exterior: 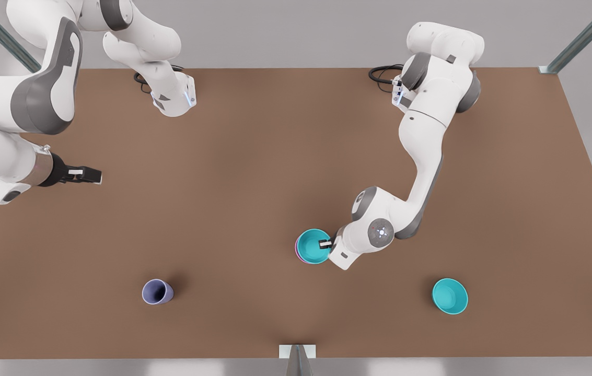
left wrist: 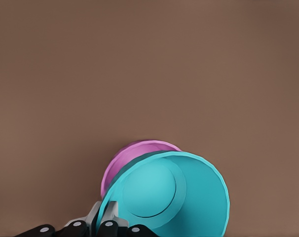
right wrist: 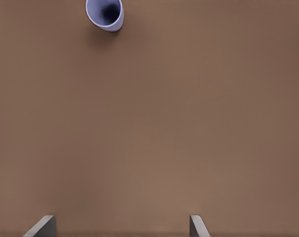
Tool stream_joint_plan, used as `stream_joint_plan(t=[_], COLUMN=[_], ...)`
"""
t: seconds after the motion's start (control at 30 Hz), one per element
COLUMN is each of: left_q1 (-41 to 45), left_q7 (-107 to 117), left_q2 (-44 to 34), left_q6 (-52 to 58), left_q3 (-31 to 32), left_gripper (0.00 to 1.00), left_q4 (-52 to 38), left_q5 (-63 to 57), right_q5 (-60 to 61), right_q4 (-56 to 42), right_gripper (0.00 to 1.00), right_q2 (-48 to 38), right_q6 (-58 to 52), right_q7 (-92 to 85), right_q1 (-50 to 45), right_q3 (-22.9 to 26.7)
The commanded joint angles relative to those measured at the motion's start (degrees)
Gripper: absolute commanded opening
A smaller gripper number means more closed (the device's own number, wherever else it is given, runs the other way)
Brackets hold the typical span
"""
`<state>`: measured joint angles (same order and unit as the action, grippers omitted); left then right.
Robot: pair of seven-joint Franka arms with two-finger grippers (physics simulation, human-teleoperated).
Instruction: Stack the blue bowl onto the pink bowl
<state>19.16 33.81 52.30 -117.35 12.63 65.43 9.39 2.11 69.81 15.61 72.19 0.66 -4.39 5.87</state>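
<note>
The brown table point(exterior: 275, 156) is the biggest thing here, wide and mostly bare. Two white arms reach over it from the far edge.

The arm on the front view's right bends down toward the middle of the table. Its gripper, the left gripper point(exterior: 326, 243), sits at the rim of the blue bowl point(exterior: 312, 245). From the left wrist view the fingers point(left wrist: 106, 213) are pinched on the bowl's wall, one inside and one outside, with only the thin rim between them. The blue bowl point(left wrist: 169, 195) is held just above the pink bowl point(left wrist: 134, 155), and only a sliver of pink point(exterior: 297, 249) peeks out along one side below it.

The other arm waits at the front view's left, well apart from the bowls. Its right gripper point(exterior: 85, 175) hangs over bare table with the fingers point(right wrist: 43, 227) spread wide, holding nothing.

A second teal bowl point(exterior: 450, 296) stands alone toward the near edge on the front view's right, well apart from the other pair. A small lavender cup point(exterior: 157, 291) stands near the same edge on the other side, upright and open point(right wrist: 105, 14). Nothing lies between either of them and that pair.
</note>
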Motion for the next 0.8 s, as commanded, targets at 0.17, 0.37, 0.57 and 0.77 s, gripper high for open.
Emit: stream_joint_plan(t=[0.17, 0.37, 0.57, 0.77], left_q1=[0.1, 0.1, -0.2, -13.3], left_q7=[7.6, 7.6, 7.1, -6.3], left_q2=[0.8, 1.5, 1.5, -17.5], left_q6=[-0.1, -0.3, -0.4, 37.8], left_q3=[0.7, 0.7, 0.7, 0.5], left_gripper=[0.21, 0.21, 0.97, 1.0], left_q4=[0.1, 0.1, 0.1, -1.4], left_q5=[0.6, 0.6, 0.6, -14.0], right_q5=[0.0, 0.2, 0.1, 0.0], right_q4=[0.0, 0.1, 0.0, 0.0], right_gripper=[1.0, 1.0, 1.0, 1.0], right_q2=[0.0, 0.0, 0.0, 0.0], right_q6=[-0.1, -0.2, -0.2, -0.2], right_q7=[-2.0, -2.0, -2.0, -2.0], right_q1=[0.0, 0.0, 0.0, 0.0], right_q3=[0.0, 0.0, 0.0, 0.0])
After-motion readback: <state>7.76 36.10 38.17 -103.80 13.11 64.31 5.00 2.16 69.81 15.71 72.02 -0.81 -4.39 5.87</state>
